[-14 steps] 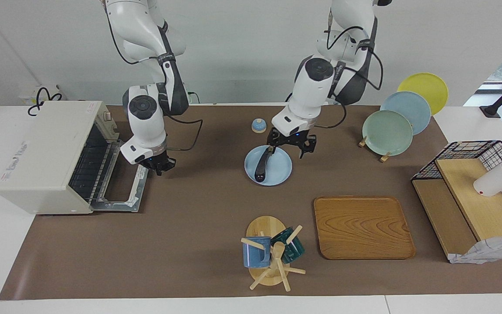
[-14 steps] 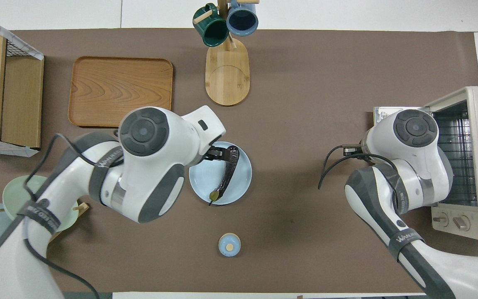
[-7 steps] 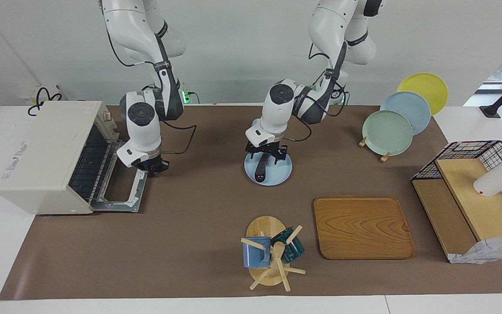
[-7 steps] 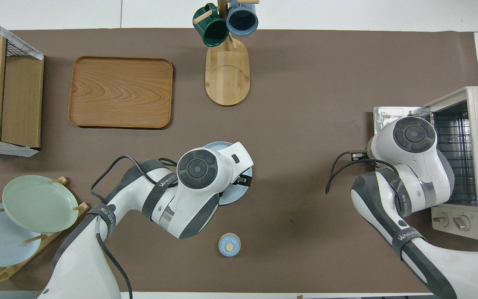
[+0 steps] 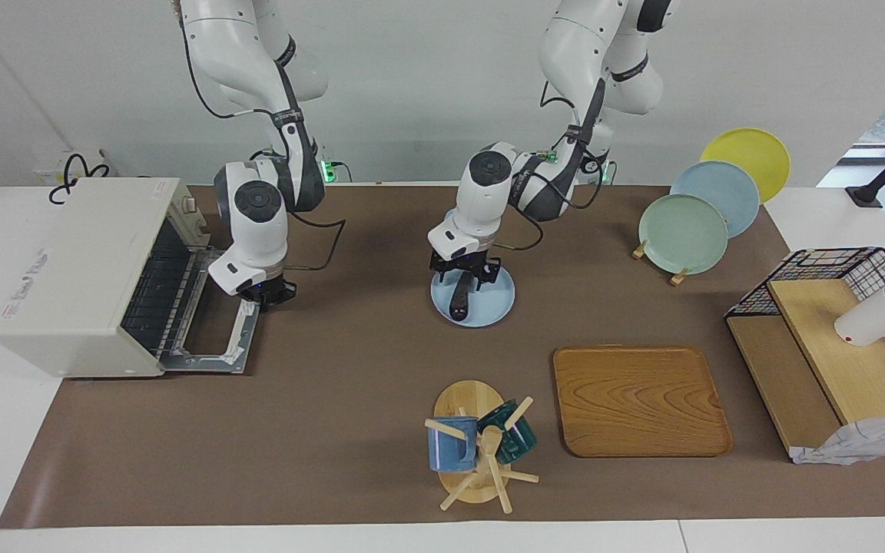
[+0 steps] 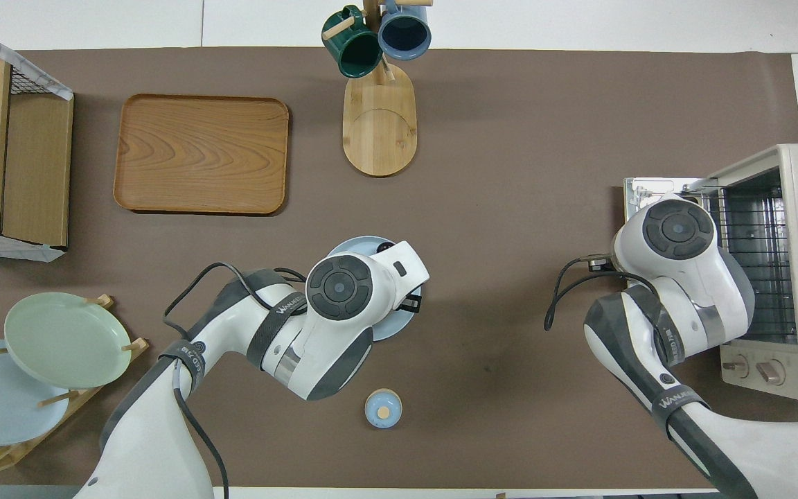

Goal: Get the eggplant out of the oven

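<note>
Lying on the pale blue plate (image 5: pixel 498 306) mid-counter, eggplant (image 5: pixel 459 298) is well apart from the open oven (image 5: pixel 81 276); left gripper (image 5: pixel 465 270) sits low over its robot-side end, can't tell its fingers' state; right gripper (image 5: pixel 267 294) fingers together at the oven's dropped door
</note>
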`<move>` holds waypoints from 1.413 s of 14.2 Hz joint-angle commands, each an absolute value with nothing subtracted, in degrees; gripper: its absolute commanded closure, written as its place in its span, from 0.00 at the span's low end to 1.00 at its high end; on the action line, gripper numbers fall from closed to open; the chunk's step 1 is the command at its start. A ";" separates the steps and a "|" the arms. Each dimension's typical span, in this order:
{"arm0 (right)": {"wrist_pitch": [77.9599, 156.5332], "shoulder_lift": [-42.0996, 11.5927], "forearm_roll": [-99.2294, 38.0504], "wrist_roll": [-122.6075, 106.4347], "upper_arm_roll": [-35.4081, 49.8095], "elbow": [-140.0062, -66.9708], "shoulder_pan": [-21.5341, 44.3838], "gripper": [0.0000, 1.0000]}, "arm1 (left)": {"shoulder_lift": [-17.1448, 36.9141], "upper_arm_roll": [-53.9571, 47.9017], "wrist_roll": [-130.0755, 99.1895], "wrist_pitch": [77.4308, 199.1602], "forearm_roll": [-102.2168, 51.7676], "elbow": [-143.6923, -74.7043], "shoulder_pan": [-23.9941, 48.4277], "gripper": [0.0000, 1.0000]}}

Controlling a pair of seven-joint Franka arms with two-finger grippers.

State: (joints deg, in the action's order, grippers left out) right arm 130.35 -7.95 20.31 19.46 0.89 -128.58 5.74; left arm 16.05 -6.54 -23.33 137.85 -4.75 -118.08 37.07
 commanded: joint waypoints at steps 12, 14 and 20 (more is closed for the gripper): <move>112.94 2.45 20.83 -4.21 0.35 -119.88 -3.33 1.00 | 14.67 -5.36 -13.46 118.90 -5.54 -100.72 15.14 1.00; 111.36 3.60 20.48 -6.84 0.35 -119.88 -4.48 1.00 | 17.12 -5.45 -10.56 123.47 -6.41 -100.46 10.30 1.00; 101.27 7.11 11.45 -12.12 -0.35 -113.75 -5.62 1.00 | 34.00 -5.36 -3.97 125.77 -4.57 -85.87 2.82 1.00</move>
State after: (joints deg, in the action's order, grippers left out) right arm 105.73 5.62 15.67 -8.85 -0.03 -116.83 -4.86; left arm 28.64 -4.66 -6.16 126.01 -4.90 -92.07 5.07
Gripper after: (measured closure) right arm 0.991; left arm 0.749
